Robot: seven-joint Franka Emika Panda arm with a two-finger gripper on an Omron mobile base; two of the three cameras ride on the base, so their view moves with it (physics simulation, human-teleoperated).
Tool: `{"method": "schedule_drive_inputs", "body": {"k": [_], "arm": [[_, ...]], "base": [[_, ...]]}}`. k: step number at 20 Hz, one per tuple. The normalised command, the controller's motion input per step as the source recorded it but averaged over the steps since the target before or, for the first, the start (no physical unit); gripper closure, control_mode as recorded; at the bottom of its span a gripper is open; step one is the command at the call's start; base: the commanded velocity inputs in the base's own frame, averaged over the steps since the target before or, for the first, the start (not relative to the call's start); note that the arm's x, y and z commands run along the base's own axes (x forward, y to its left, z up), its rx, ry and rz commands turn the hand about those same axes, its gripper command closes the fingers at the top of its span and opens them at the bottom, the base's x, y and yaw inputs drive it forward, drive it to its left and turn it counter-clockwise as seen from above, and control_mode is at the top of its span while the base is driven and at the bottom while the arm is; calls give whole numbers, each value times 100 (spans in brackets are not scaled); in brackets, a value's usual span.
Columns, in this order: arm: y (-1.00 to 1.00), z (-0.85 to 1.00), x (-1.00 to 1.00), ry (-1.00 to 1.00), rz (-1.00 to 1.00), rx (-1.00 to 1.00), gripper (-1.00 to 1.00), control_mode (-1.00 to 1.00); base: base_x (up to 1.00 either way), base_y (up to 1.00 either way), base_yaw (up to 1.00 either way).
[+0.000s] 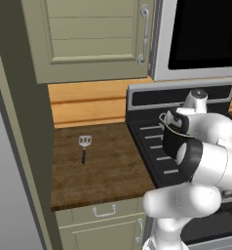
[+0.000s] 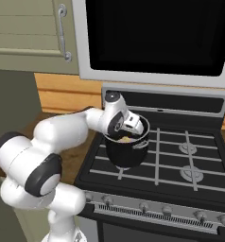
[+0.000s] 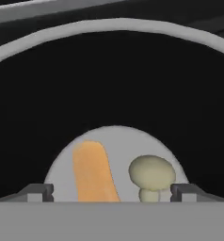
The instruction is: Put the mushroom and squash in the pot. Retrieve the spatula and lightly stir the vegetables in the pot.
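Observation:
The black pot stands on the stove's front left burner. My gripper hangs in the pot's mouth, pointing down into it. In the hand view, the pot's dark wall surrounds a grey floor. On that floor lie the orange-tan squash on the left and the pale mushroom on the right. My gripper is open above them, its fingertips wide apart and holding nothing. The spatula lies on the wooden counter left of the stove, head toward the wall, well away from my hand.
The black stove has bare burners to the right of the pot. A microwave hangs above it. The wooden counter ends at a tall panel on the left, under an upper cabinet.

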Motion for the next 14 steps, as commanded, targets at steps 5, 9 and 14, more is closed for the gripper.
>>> {"method": "schedule_drive_inputs", "body": {"k": [5, 9, 14], "arm": [[0, -47, 10, 27, 0, 4, -100, -100], [0, -1, -96, -9, 0, 6, -100, -100], [0, 17, -78, -10, 0, 5, -100, -100]], "base": [[0, 0, 0], [0, 0, 0], [0, 0, 0]]}}
